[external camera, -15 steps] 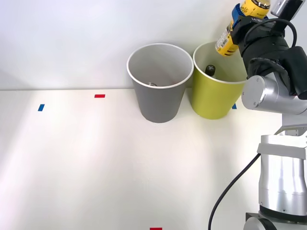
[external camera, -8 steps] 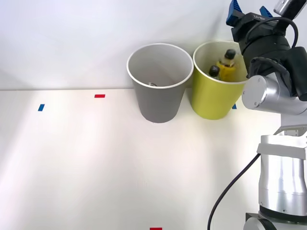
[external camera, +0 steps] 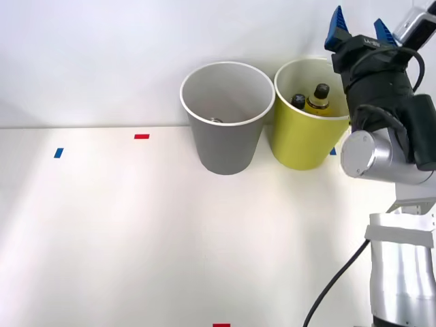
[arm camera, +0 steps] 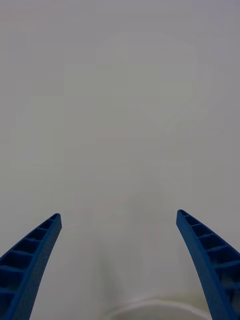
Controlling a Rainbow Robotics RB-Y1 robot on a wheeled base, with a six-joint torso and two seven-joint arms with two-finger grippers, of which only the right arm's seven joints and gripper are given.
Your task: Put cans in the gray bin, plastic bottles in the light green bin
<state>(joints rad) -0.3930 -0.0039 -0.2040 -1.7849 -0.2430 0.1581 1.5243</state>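
The gray bin (external camera: 227, 139) stands at the back of the table, with the light green bin (external camera: 300, 146) touching its right side. Two plastic bottles poke their black caps up inside the light green bin: a yellow one (external camera: 317, 100) and a darker one (external camera: 298, 101) beside it. A bit of a can (external camera: 216, 120) glints low inside the gray bin. My right gripper (external camera: 357, 27) hangs open above and to the right of the light green bin, holding nothing. In the right wrist view the gripper (arm camera: 119, 220) has its blue fingers (arm camera: 30, 260) spread wide before a plain pale wall.
Small tape marks lie on the white table (external camera: 136, 225): blue (external camera: 58, 152), red (external camera: 142, 136) and red at the front edge (external camera: 221, 325). A white wall rises right behind the bins. My right arm's silver body (external camera: 398, 225) fills the right side.
A second ago my right gripper held the yellow bottle tilted over the light green bin. It opened, the bottle dropped in and settled lower, and the gripper drew slightly right.
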